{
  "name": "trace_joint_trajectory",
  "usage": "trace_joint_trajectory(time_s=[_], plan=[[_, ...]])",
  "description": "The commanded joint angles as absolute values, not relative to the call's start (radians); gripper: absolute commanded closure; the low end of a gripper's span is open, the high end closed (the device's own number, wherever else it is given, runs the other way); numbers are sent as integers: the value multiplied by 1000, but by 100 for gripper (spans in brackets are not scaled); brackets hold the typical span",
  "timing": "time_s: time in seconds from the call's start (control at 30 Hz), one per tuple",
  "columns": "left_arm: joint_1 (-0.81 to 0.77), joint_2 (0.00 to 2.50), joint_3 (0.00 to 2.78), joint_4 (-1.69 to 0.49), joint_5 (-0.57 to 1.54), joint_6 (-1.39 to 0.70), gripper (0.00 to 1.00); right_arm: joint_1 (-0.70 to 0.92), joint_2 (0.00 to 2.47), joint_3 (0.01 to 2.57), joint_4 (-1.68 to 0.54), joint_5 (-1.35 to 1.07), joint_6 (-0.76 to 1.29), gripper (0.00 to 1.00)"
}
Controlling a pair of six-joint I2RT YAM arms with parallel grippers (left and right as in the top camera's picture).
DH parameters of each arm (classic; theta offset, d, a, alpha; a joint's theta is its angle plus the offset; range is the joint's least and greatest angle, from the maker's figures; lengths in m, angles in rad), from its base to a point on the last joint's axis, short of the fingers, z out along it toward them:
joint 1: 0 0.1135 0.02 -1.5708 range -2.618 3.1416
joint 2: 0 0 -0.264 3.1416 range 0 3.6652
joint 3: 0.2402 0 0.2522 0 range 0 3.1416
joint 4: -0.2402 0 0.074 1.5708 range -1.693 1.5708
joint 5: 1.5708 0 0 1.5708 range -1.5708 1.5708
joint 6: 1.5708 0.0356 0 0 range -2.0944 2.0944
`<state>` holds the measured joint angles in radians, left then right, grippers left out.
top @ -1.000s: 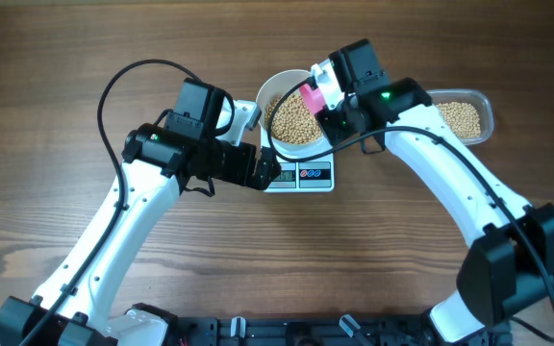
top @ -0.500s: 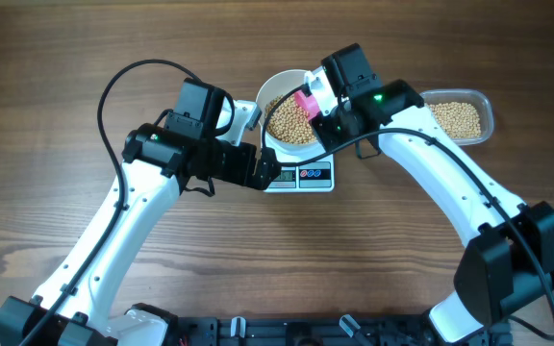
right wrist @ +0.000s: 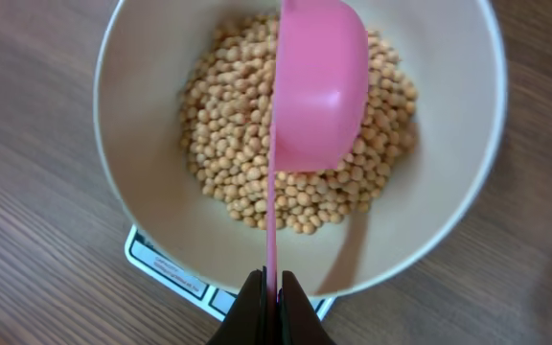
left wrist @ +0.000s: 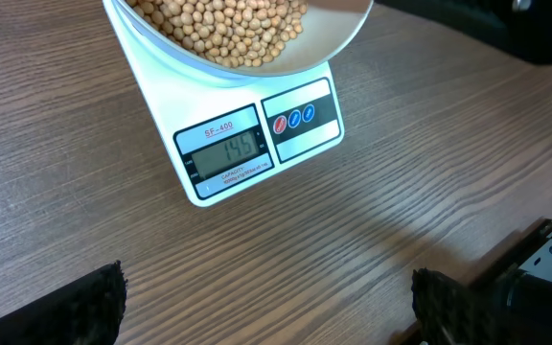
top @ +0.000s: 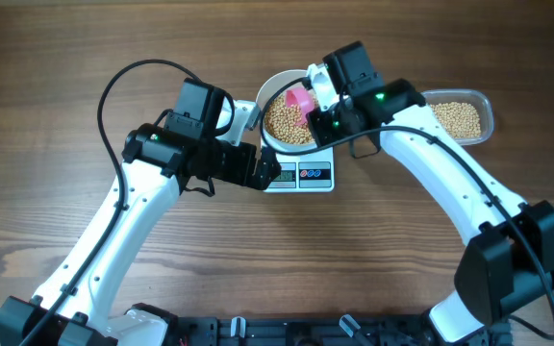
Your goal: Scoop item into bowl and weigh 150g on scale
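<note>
While the right end effector [right wrist: 269, 286] pinched the pink scoop [right wrist: 319, 81], its handle ran straight ahead over the beans [right wrist: 228, 144] in the bowl [right wrist: 147, 225] on the scale [left wrist: 247, 144] | left end effector [left wrist: 266, 321] spread | right arm nearer

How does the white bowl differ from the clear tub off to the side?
The bowl is round and white; the clear tub is a rounded rectangle you can see through. The bowl sits on the scale, the tub straight on the table. A pink scoop is over the bowl, none over the tub. Both hold tan beans.
</note>
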<state>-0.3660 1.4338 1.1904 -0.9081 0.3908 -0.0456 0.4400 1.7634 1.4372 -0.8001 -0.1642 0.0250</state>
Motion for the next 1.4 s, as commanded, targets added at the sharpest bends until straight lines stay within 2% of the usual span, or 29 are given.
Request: trace_joint_trajectory(time_s=[0.0, 0.23, 0.6, 0.93, 1.37], plan=[[-366, 1438, 1195, -906, 400, -30, 0, 402, 1767, 1475, -802, -237, 82, 96], [-366, 1438, 1195, -906, 400, -30, 0, 356, 1691, 1475, -805, -250, 82, 96], [-366, 1438, 1195, -906, 400, -30, 0, 316, 1684, 1475, -823, -500, 164, 96], [-366, 1438, 1195, -906, 400, -30, 0, 273, 1668, 1475, -820, -498, 156, 96], [-366, 1438, 1195, -906, 400, -30, 0, 276, 1668, 1475, -831, -482, -36, 96]])
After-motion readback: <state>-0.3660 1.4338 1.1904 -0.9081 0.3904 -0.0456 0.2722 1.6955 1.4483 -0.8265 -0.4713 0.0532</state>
